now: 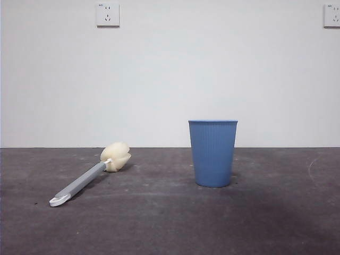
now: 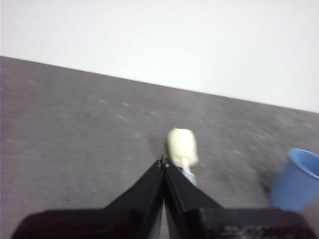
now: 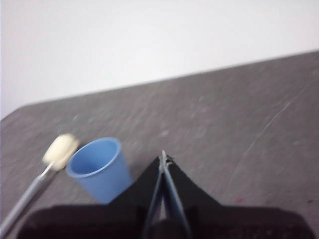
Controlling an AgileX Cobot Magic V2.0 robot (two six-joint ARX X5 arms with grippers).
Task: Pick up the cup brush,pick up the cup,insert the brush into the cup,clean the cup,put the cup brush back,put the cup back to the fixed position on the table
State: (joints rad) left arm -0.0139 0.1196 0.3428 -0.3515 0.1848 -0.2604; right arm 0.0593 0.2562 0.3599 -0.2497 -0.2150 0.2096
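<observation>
Blue plastic catches your eye first: the cup (image 1: pixel 213 153) stands upright on the dark grey table (image 1: pixel 170 223), right of centre in your front view, mouth open and nothing inside it. Well apart to its left lies the cup brush (image 1: pixel 90 177), flat on the table, its cream sponge head toward the wall and its white looped end nearest you. Neither arm appears in the front view (both hang above the table, touching nothing). Your left gripper (image 2: pixel 163 164) has its jaws pressed together, tips meeting just over the brush handle as the left wrist view shows it. Your right gripper (image 3: pixel 163 157) is likewise closed and holds nothing, with the cup close beside it and the brush beyond.
</observation>
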